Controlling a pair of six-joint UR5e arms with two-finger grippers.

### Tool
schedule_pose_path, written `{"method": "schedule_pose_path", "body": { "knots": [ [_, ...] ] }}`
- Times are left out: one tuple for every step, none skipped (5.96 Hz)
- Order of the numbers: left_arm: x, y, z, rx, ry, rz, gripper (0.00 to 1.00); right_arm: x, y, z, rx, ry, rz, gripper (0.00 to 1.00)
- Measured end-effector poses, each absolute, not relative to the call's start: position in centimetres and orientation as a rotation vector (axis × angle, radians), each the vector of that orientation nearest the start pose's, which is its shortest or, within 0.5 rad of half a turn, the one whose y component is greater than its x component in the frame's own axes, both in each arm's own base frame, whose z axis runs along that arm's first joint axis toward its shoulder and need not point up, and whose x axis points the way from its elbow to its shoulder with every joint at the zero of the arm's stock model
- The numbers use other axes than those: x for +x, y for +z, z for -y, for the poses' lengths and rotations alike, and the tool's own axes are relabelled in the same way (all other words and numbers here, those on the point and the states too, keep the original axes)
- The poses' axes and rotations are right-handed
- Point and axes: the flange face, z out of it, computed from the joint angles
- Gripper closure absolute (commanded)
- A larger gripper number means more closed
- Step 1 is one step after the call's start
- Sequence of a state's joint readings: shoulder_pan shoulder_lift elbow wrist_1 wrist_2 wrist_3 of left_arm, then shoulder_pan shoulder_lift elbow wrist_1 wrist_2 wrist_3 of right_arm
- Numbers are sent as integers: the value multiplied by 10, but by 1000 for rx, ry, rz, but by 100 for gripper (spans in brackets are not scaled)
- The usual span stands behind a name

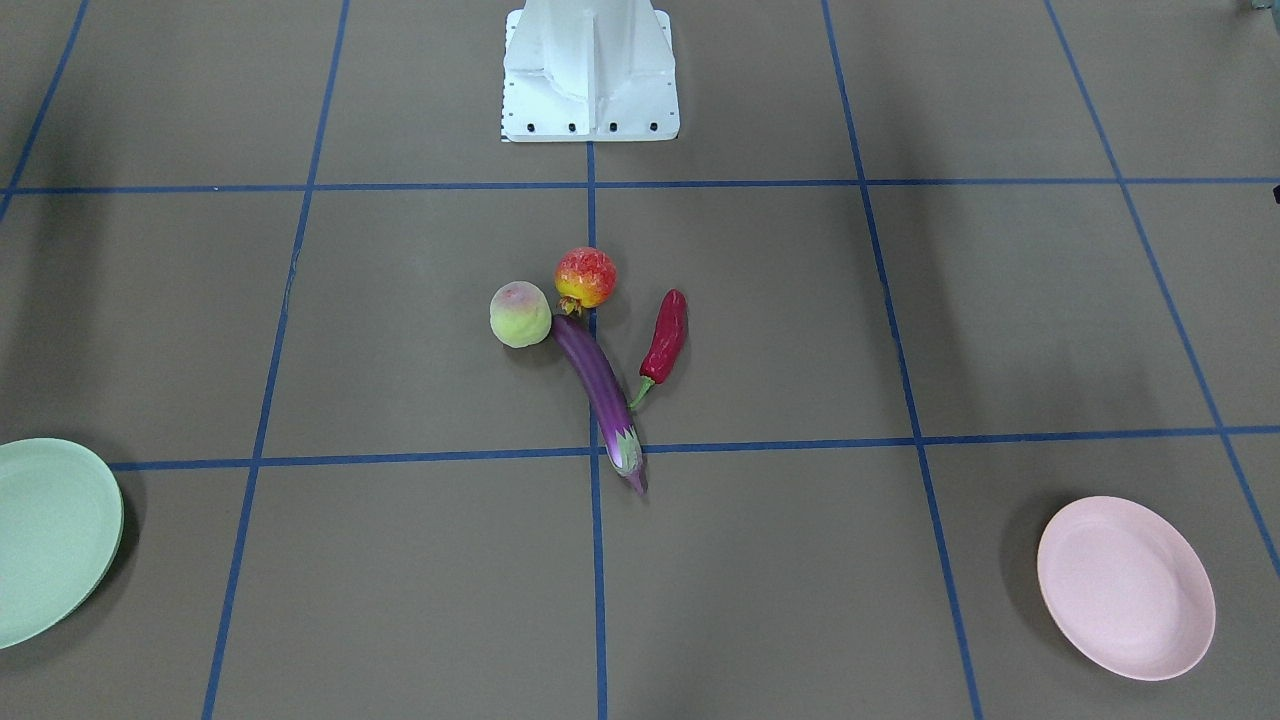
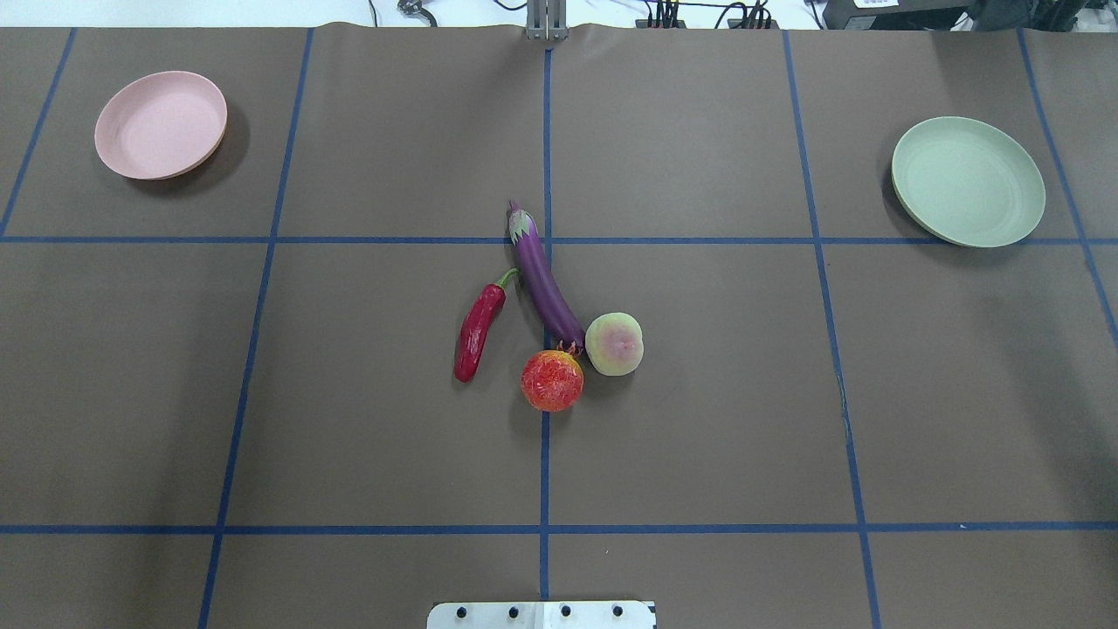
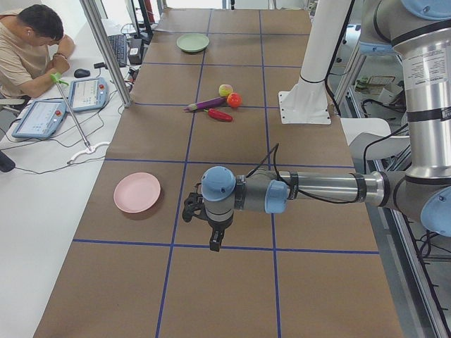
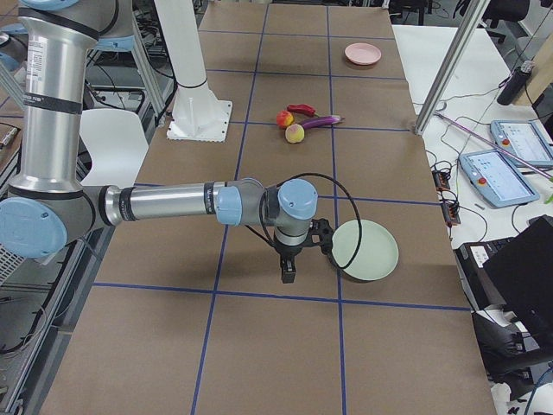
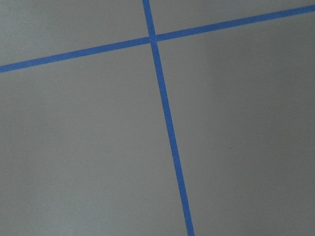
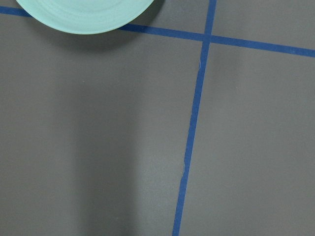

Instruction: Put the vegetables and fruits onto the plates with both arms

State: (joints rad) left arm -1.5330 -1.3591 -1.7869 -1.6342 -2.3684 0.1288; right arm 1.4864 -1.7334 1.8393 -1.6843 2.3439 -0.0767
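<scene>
The purple eggplant [image 2: 543, 279], red chili [image 2: 479, 332], peach [image 2: 614, 343] and pomegranate [image 2: 552, 380] lie clustered at the table's middle. The eggplant touches the pomegranate and the chili's stem. The pink plate [image 2: 161, 125] sits far left and the mint green plate [image 2: 968, 181] far right, both empty. My left gripper [image 3: 213, 238] hangs above the table just beside the pink plate [image 3: 137, 192]. My right gripper [image 4: 288, 272] hangs beside the green plate [image 4: 367, 249]. Both show only in the side views, so I cannot tell whether they are open or shut.
The white base block [image 1: 590, 70] stands at the robot's edge of the table. Blue tape lines [image 2: 546, 454] grid the brown mat. An operator [image 3: 28, 49] sits at a side desk with tablets, behind an aluminium post [image 3: 106, 49].
</scene>
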Motion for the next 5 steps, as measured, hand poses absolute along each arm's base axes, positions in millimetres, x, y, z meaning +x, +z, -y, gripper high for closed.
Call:
{"method": "schedule_pose_path", "body": {
  "knots": [
    [-46, 637, 410, 114, 192, -793, 0, 28, 612, 424, -9, -150, 773, 0],
    [-47, 635, 411, 133, 202, -790, 0, 29, 610, 426, 17, -159, 771, 0],
    [-47, 633, 413, 151, 209, -788, 0, 28, 610, 429, 71, -178, 772, 0],
    [-46, 628, 417, 167, 214, -789, 0, 28, 606, 435, 146, -204, 772, 0],
    [-45, 621, 424, 183, 218, -792, 0, 28, 592, 442, 252, -234, 762, 0]
  ]
}}
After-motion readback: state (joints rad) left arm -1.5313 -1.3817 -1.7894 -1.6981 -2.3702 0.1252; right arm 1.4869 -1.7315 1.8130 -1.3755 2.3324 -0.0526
